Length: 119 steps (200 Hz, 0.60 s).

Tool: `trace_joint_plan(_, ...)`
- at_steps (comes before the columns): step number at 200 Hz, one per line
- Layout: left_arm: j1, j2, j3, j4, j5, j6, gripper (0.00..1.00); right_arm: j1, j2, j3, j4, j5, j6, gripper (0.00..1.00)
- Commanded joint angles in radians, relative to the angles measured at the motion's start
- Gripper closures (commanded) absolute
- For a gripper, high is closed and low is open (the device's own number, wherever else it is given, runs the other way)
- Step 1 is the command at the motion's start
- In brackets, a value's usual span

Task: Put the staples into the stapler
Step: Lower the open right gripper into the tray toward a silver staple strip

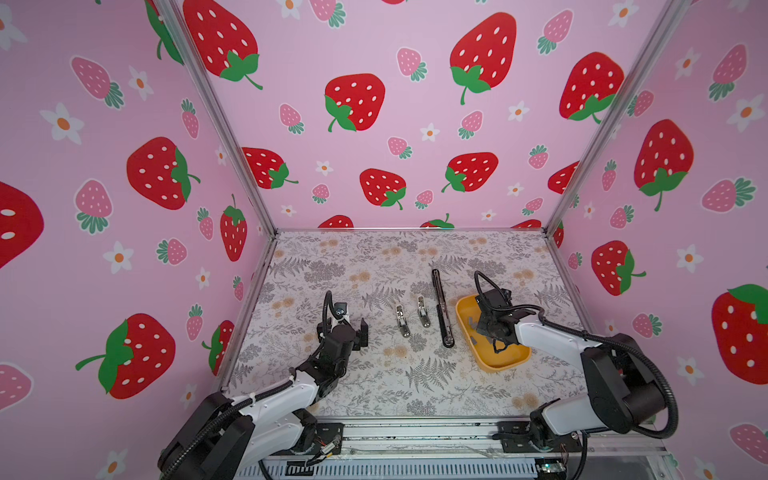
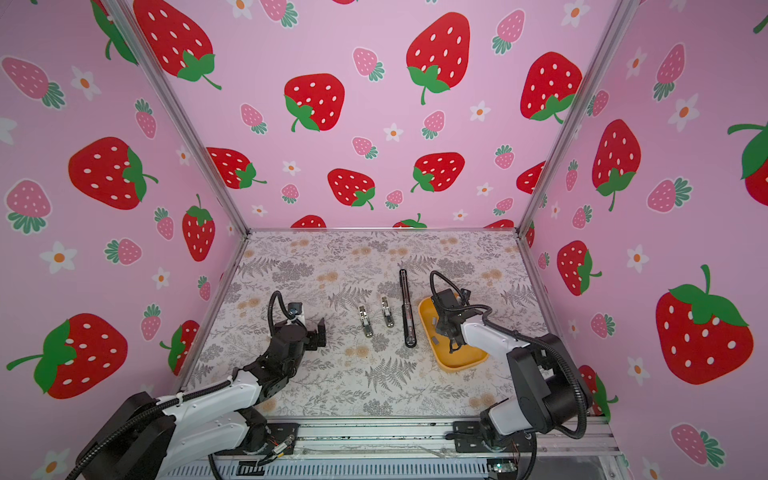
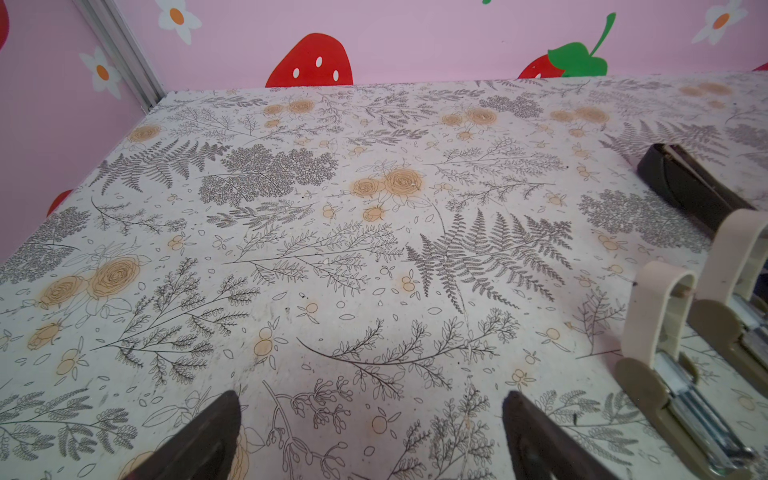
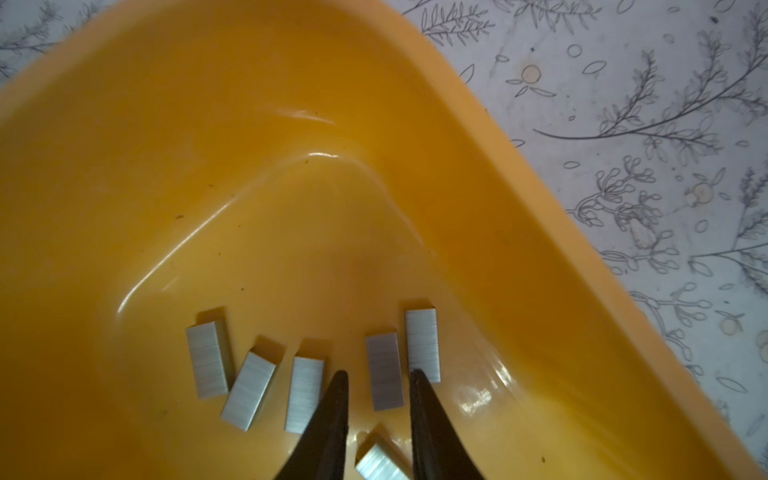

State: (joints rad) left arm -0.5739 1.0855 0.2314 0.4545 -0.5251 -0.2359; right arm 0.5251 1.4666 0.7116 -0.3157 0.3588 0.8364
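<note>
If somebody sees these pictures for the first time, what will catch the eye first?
Probably the pink strawberry walls around the floral table. Next, the yellow tray on the table's right holds the staples, short grey strips, with the open right gripper astride one. In the middle lie two small whitish staplers and a long black stapler.

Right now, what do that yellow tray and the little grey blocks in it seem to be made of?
The yellow tray looks like smooth, glossy moulded plastic: bright highlights run along its curved walls. The staple strips look like bare metal with a brushed sheen: fine parallel lines cross each grey block.
</note>
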Motion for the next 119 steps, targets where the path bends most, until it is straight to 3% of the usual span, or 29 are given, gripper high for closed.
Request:
trace_joint_plan(1,0.002,-0.006,0.030,0.021,-0.037,-0.015,0.01,-0.007,0.016,0.003,-0.026,0.022,0.003,0.72)
trace_joint_plan(119,0.003,0.004,0.038,0.010,-0.059,-0.025,0.01,-0.017,0.081,-0.004,0.035,-0.026,-0.022,0.75)
